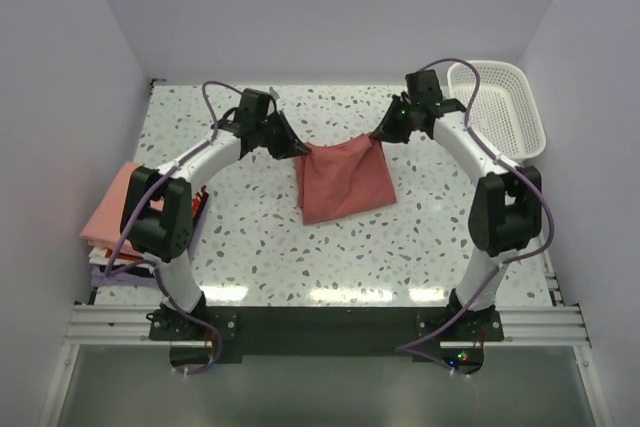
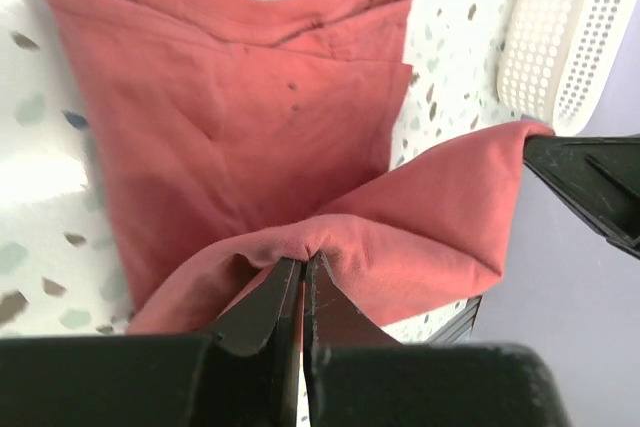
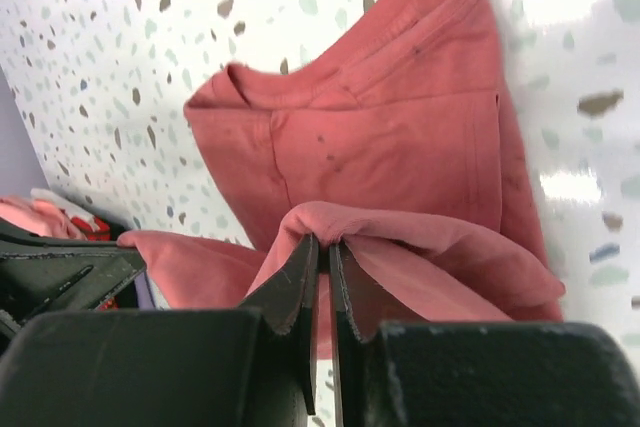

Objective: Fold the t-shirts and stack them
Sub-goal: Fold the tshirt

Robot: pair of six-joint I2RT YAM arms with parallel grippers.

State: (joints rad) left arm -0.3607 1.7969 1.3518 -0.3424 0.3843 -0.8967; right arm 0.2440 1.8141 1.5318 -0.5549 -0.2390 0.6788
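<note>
Closest to us, our left gripper (image 2: 303, 265) and right gripper (image 3: 322, 245) are each clamping a far corner of the brick-red t-shirt (image 1: 345, 185), which is lying mid-way across the table (image 1: 250, 247) with that edge lifted. We are judging that both corners should be travelling away from us level and together, keeping the fold square; the near hem is probably lying flat.
</note>
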